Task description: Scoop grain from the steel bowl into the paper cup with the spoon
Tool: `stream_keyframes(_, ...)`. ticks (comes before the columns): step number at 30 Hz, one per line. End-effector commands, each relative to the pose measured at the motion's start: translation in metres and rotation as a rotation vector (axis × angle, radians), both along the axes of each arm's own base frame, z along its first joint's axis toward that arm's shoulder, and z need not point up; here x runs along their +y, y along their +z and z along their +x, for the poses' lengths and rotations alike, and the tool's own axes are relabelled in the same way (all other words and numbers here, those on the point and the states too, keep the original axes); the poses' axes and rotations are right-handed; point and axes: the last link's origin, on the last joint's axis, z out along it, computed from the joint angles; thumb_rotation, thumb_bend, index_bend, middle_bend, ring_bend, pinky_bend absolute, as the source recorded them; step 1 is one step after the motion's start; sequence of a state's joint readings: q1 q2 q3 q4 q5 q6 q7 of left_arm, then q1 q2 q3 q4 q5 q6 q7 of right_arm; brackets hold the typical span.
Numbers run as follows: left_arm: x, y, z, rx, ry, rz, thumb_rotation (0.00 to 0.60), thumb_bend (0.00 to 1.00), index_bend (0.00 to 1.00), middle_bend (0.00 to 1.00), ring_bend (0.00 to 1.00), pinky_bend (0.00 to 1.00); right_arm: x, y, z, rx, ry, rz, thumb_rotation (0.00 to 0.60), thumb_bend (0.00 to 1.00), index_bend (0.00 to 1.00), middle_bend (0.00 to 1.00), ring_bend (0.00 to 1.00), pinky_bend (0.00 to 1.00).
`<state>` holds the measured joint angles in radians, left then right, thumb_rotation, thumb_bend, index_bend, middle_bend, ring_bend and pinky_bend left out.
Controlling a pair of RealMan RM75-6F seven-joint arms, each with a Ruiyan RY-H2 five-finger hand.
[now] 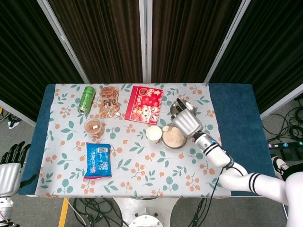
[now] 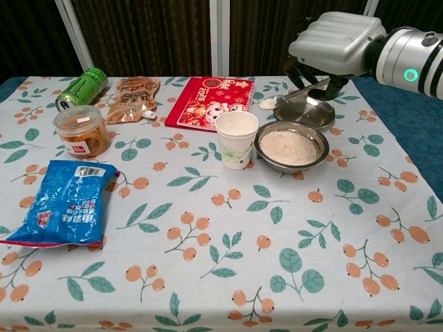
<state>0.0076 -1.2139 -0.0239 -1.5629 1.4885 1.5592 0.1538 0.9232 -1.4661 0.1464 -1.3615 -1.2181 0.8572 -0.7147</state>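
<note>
A steel bowl [image 2: 291,146] [image 1: 173,136] of pale grain sits right of the white paper cup [image 2: 236,139] [image 1: 153,134]. My right hand [image 2: 336,45] [image 1: 187,123] hovers above and behind the bowl, gripping a metal spoon [image 2: 287,97] by its handle. The spoon's bowl is heaped with grain and hangs in the air between the cup and the steel bowl, a little behind both. My left hand [image 1: 10,166] hangs off the table's left edge with its fingers spread and nothing in it.
A steel lid [image 2: 304,111] lies behind the bowl. A red booklet [image 2: 210,93], brown pouch [image 2: 131,98], green can [image 2: 82,87], snack jar [image 2: 82,131] and blue packet [image 2: 66,202] fill the left side.
</note>
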Motion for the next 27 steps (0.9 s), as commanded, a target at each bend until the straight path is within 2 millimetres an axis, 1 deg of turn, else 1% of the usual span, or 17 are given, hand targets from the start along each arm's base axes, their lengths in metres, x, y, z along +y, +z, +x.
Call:
stream_keyframes(1,-0.001,0.0,-0.001,-0.003,0.004,0.003,0.6,0.06,0.17,0.16,0.1,0.2,-0.003,-0.009,0.012,0.019,0.024,0.008,0.6,0.35,0.64,0.57,0.23,0.01)
stream_keyframes(6,-0.002,-0.001,-0.004,-0.011,0.011,0.008,0.6,0.06,0.17,0.16,0.1,0.2,-0.004,-0.023,0.029,0.076,0.077,0.016,0.6,0.35,0.64,0.57,0.23,0.01)
stream_keyframes(10,-0.004,-0.001,-0.006,-0.016,0.016,0.012,0.6,0.06,0.17,0.16,0.1,0.2,-0.004,-0.029,0.04,0.131,0.123,0.012,0.6,0.35,0.64,0.57,0.23,0.01)
stream_keyframes(15,-0.006,-0.001,-0.009,-0.021,0.022,0.016,0.6,0.06,0.17,0.16,0.1,0.2,-0.001,-0.034,0.051,0.236,0.219,-0.01,0.6,0.35,0.64,0.57,0.23,0.0)
stream_keyframes(27,-0.006,-0.001,-0.01,-0.027,0.022,0.023,0.6,0.06,0.17,0.16,0.1,0.2,0.005,-0.038,0.072,0.447,0.503,-0.106,0.6,0.35,0.64,0.57,0.23,0.0)
